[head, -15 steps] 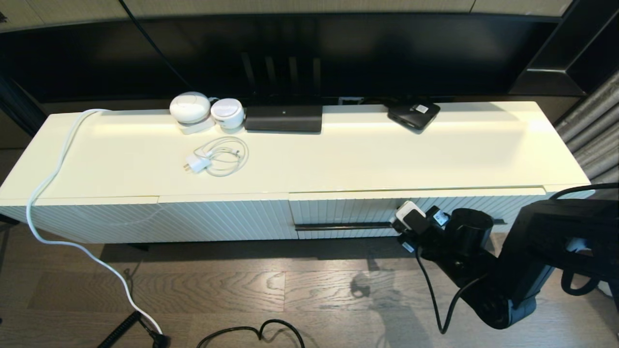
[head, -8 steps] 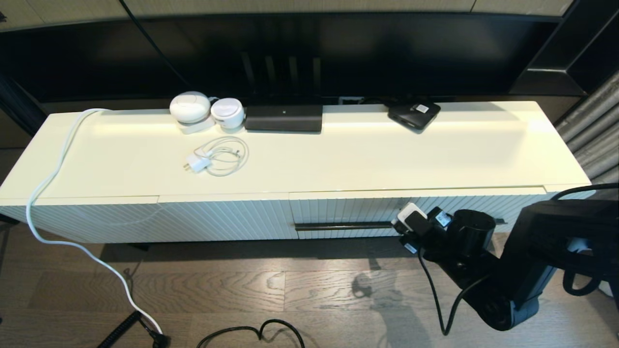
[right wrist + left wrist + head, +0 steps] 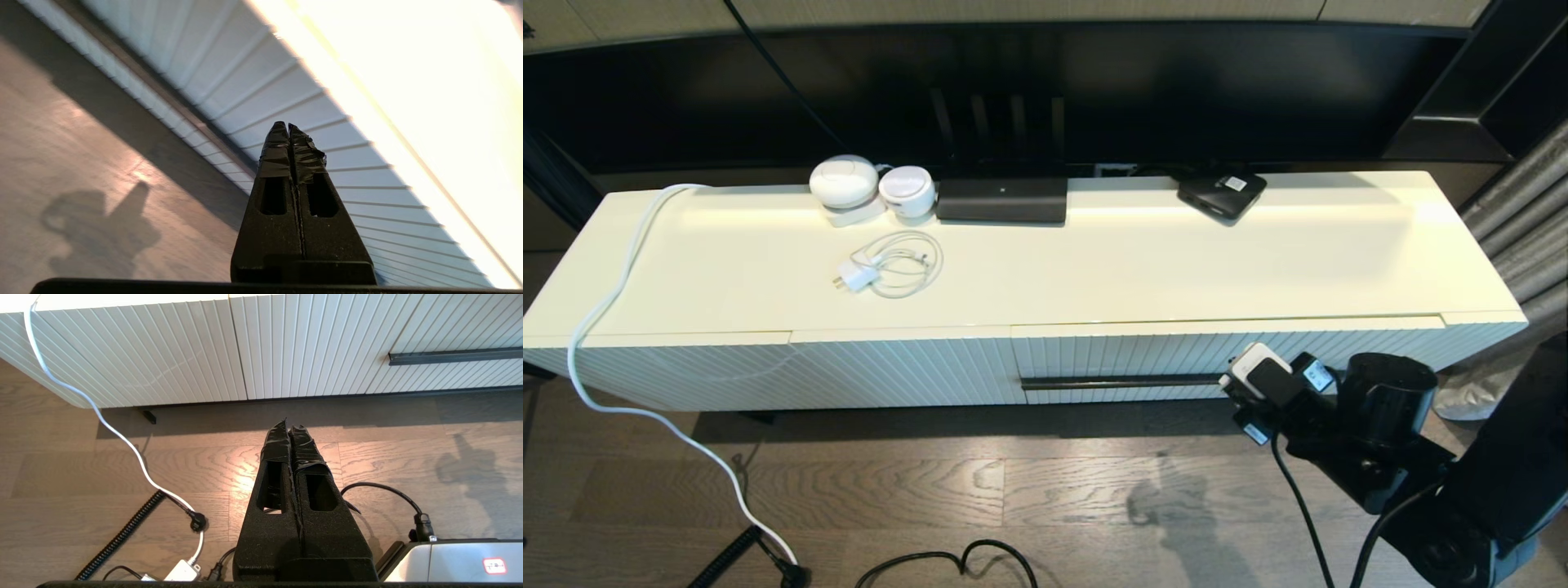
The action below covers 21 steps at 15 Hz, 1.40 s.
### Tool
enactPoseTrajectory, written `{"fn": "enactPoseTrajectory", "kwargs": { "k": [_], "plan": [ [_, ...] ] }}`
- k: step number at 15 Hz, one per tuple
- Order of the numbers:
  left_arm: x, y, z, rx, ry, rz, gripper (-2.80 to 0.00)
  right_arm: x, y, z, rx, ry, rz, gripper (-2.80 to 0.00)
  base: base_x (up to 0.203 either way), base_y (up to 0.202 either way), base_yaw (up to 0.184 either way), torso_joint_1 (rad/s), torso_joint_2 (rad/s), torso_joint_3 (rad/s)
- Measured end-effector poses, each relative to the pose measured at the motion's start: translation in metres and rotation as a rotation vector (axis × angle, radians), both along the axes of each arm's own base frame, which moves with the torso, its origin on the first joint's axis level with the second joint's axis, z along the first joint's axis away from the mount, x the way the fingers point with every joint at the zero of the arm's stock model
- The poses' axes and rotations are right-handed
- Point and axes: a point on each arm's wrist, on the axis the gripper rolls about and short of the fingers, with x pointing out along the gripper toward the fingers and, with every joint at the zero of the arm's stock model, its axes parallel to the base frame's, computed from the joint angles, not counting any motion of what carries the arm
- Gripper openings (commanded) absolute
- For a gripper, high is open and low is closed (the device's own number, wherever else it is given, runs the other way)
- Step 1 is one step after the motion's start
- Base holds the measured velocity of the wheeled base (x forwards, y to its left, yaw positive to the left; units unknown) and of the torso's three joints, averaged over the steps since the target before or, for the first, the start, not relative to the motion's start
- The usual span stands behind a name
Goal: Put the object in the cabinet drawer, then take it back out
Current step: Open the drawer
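The cabinet drawer (image 3: 1127, 353) is pushed in flush, its ribbed cream front and thin dark bar handle (image 3: 1119, 381) facing me. The black umbrella is out of view in every frame. My right arm's wrist (image 3: 1266, 380) hangs just before the right end of the handle. In the right wrist view the right gripper (image 3: 288, 126) is shut and empty, its tips aimed at the ribbed front beside the handle (image 3: 163, 87). The left gripper (image 3: 288, 424) is shut and empty, low over the wood floor, left of the handle (image 3: 453, 356).
On the cabinet top lie a white charger with coiled cable (image 3: 882, 265), two white round devices (image 3: 844, 181), a black box (image 3: 1001, 200) and a flat black box with a white sticker (image 3: 1221, 194). A white cable (image 3: 605, 302) drapes off the left end; black cords (image 3: 956, 559) lie on the floor.
My right arm has swung to the right along the drawer front and drawn back a little toward me. The drawer stays closed throughout.
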Motion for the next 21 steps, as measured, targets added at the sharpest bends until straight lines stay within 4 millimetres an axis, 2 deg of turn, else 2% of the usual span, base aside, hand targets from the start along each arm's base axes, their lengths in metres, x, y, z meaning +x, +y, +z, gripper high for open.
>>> {"fn": "enactPoseTrajectory", "kwargs": {
  "k": [3, 5, 13, 16, 18, 21],
  "plan": [
    [0.000, 0.000, 0.000, 0.000, 0.000, 0.000, -2.80, -0.008, -0.019, 0.038, 0.004, -0.028, -0.127, -2.80, 0.000, 0.000, 0.000, 0.000, 0.00, 0.000],
    [0.000, 0.000, 0.000, 0.000, 0.000, 0.000, -2.80, -0.027, -0.033, 0.057, 0.007, 0.019, -0.177, -2.80, 0.000, 0.000, 0.000, 0.000, 0.00, 0.000],
    [0.000, 0.000, 0.000, -0.001, 0.000, 0.000, -2.80, -0.150, -0.080, 0.105, 0.154, 0.389, -0.438, -2.80, 0.000, 0.000, 0.000, 0.000, 0.00, 0.000],
    [0.000, 0.000, 0.000, 0.000, 0.000, 0.000, -2.80, -0.197, -0.100, 0.114, 0.203, 0.545, -0.589, -2.80, 0.000, 0.000, 0.000, 0.000, 0.00, 0.000],
    [0.000, 0.000, 0.000, 0.000, 0.000, -0.001, -2.80, -0.220, -0.105, 0.111, 0.287, 0.622, -0.615, -2.80, 0.000, 0.000, 0.000, 0.000, 0.00, 0.000],
    [0.000, 0.000, 0.000, 0.000, 0.000, 0.000, -2.80, -0.239, -0.106, 0.110, 0.348, 0.613, -0.591, -2.80, 0.000, 0.000, 0.000, 0.000, 0.00, 0.000]
  ]
}}
